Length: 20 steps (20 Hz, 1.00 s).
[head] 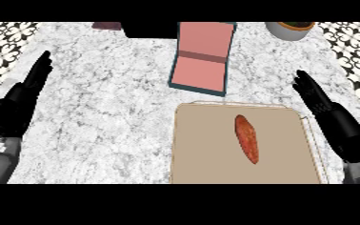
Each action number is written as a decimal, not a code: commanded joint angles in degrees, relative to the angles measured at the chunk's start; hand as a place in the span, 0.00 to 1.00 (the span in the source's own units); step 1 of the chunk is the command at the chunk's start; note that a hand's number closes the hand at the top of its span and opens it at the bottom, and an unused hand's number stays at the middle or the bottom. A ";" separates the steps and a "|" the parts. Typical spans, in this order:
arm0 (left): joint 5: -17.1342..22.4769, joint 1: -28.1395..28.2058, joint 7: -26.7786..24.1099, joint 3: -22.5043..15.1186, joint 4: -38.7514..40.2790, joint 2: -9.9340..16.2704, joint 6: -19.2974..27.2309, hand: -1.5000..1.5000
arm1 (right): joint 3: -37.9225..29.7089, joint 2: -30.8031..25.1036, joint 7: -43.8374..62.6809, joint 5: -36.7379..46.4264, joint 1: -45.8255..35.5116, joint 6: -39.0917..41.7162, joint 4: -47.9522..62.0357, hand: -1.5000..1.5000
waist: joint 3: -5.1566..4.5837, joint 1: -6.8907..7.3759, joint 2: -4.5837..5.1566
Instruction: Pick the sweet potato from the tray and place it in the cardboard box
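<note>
Sweet potato [247,138] lies lengthwise mid-tray [204,162]. Cardboard box [204,57] beyond tray's far edge, open. Left hand [25,95], right hand [327,112] at counter's [105,114] side edges, fingers straight, holding nothing.

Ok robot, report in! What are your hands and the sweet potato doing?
Left hand open, resting at left edge. Right hand open beside tray. Sweet potato on tray, untouched. Box beyond tray, nothing between.

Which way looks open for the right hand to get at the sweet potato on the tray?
Probably from its own side: the right hand stands open beside the tray, and nothing lies between it and the sweet potato.
</note>
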 commanded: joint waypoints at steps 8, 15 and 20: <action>2.50 -1.55 -0.70 -7.98 -2.69 -8.83 -5.58 0.50 | 7.47 -4.90 2.91 26.89 3.64 -13.87 2.67 0.00 | -1.34 -4.06 1.13; 2.67 -3.90 -0.25 -10.80 -0.47 -13.65 -5.92 0.50 | 17.83 -3.99 7.91 55.53 8.68 -29.37 1.51 0.00 | -0.06 -3.63 0.87; 2.26 -2.05 -0.48 -10.88 -1.73 -13.45 -6.45 0.50 | 21.11 -6.36 27.36 69.76 13.52 -22.22 -15.35 0.00 | -0.07 -2.94 0.40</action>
